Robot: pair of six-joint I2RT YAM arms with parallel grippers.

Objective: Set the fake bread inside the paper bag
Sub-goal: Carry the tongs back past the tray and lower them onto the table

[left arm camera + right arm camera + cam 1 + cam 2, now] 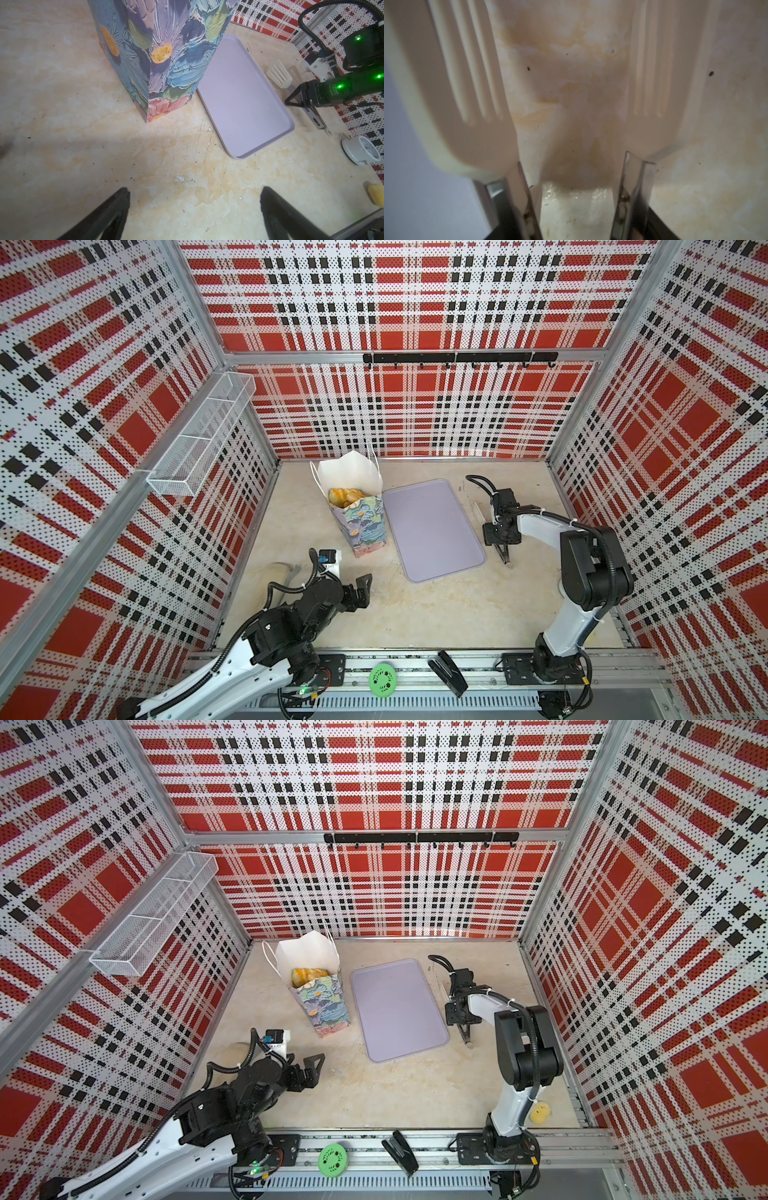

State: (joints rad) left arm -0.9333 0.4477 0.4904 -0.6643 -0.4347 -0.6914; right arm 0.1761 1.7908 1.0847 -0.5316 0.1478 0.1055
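The paper bag (361, 526) (328, 1006) stands upright at the back left of the table, flower print outside and white lining inside. Golden fake bread (347, 497) (309, 974) fills its open mouth. In the left wrist view the paper bag (158, 62) rises just ahead of my left gripper (193, 193) (365, 587), which hovers open and empty over bare table. My right gripper (500, 533) (301, 99) (575, 228) is closed on the metal arms of cream-headed tongs (452, 83) (279, 75), low over the table. The tong heads are spread apart with nothing between them.
A flat lavender tray (432, 526) (239, 93) lies bare between bag and right arm. A small yellow lump (540, 1112) sits by the right arm's base, near a white round object (361, 152). On the front rail lie a green disc (382, 679) and a black stapler (449, 672).
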